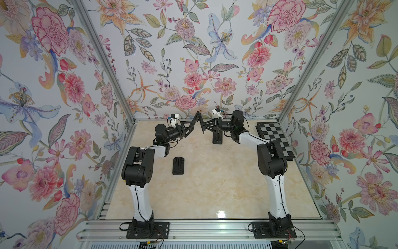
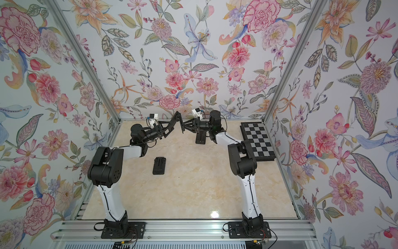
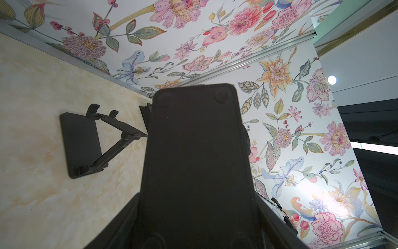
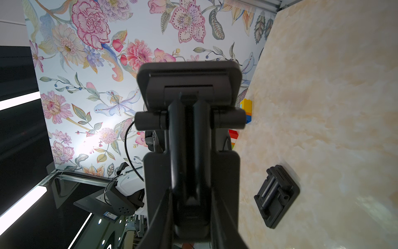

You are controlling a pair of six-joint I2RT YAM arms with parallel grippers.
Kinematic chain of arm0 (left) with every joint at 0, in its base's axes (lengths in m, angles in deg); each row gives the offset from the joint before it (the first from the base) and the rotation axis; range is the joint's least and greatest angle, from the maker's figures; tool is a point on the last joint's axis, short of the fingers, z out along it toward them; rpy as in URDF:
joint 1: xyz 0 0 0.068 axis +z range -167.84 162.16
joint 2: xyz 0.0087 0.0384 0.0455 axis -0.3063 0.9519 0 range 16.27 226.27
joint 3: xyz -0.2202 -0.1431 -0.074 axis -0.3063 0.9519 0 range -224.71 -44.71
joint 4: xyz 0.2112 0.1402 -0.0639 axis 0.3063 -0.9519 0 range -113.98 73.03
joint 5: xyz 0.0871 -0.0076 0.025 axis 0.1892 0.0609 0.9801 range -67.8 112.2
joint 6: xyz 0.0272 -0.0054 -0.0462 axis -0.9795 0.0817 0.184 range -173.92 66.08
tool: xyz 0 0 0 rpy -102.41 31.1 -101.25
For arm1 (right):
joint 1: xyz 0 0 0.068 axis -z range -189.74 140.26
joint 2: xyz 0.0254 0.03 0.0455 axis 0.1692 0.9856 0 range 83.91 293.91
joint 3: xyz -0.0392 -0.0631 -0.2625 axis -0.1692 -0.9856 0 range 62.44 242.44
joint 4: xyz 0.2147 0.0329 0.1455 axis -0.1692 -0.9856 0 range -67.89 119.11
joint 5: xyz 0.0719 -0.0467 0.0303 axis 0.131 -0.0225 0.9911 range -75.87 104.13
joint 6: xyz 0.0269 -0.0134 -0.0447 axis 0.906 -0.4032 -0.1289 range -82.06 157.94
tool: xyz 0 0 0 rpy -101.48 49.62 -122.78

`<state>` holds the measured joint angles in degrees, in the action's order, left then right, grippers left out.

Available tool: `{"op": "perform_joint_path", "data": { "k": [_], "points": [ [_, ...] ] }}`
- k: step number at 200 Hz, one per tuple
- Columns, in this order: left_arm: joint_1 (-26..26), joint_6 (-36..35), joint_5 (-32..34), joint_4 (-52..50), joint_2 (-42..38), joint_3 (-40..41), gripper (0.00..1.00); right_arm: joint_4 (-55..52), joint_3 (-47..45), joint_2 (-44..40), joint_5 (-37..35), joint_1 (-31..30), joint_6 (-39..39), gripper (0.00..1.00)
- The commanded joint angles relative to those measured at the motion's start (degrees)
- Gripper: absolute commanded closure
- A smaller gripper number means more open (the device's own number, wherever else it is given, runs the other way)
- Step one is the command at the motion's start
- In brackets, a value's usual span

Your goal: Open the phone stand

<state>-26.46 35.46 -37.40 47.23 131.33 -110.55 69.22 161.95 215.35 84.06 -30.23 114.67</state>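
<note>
The phone stand (image 1: 201,124) hung mid-air, upper centre in both top views. The left jaws, wide, gripped its base plate (image 3: 198,151); the right jaws, narrow, pinched its hinged arm (image 4: 189,133), prob. so the 2 parts could be swung apart. Glossy marbled table (image 1: 215,183), floral walls (image 1: 193,54); 2nd stand (image 1: 178,165) lay folded, lower left of centre.

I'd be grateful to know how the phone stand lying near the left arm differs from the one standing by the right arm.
The near stand is folded flat, its arm tucked into the base; the far stand is unfolded, its arm raised. The near stand lies toward the front; the far stand sits further back, nearer the chessboard. Both are black and rest on the table, held by nothing.
</note>
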Motion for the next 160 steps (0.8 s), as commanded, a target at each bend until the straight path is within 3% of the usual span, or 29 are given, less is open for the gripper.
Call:
{"op": "perform_joint_path", "data": {
  "k": [1, 71, 89, 116, 132, 150, 160],
  "points": [
    [5.12, -3.12, 4.05, 2.68, -2.82, 1.28, 1.00, 1.01, -0.80, -4.24, -0.94, 5.35, 0.79, 1.00],
    [5.16, -3.45, 4.31, 2.60, -3.27, 2.31, 1.00, 1.19, -1.33, -4.51, -0.85, 5.64, 0.76, 1.00],
    [5.02, -3.43, 4.22, 2.67, -3.36, 2.32, 1.00, 1.18, -0.99, -4.37, -0.85, 5.53, 0.85, 0.92],
    [4.77, -3.43, 4.27, 2.65, -3.38, 2.33, 1.00, 1.02, 0.44, -3.80, -0.76, 4.81, 1.05, 0.69],
    [4.33, -3.43, 4.31, 2.44, -3.29, 2.16, 1.00, 0.94, 1.35, -3.51, -0.93, 4.46, 1.05, 0.45],
    [3.76, -3.43, 4.22, 2.22, -3.10, 2.05, 1.00, 0.23, 2.22, -3.63, -1.11, 4.32, 0.49, 0.28],
    [3.53, -3.52, 4.30, 2.07, -3.04, 1.98, 1.00, -1.54, 2.95, -3.73, -1.20, 4.34, -0.66, 0.11]
  ]
}}
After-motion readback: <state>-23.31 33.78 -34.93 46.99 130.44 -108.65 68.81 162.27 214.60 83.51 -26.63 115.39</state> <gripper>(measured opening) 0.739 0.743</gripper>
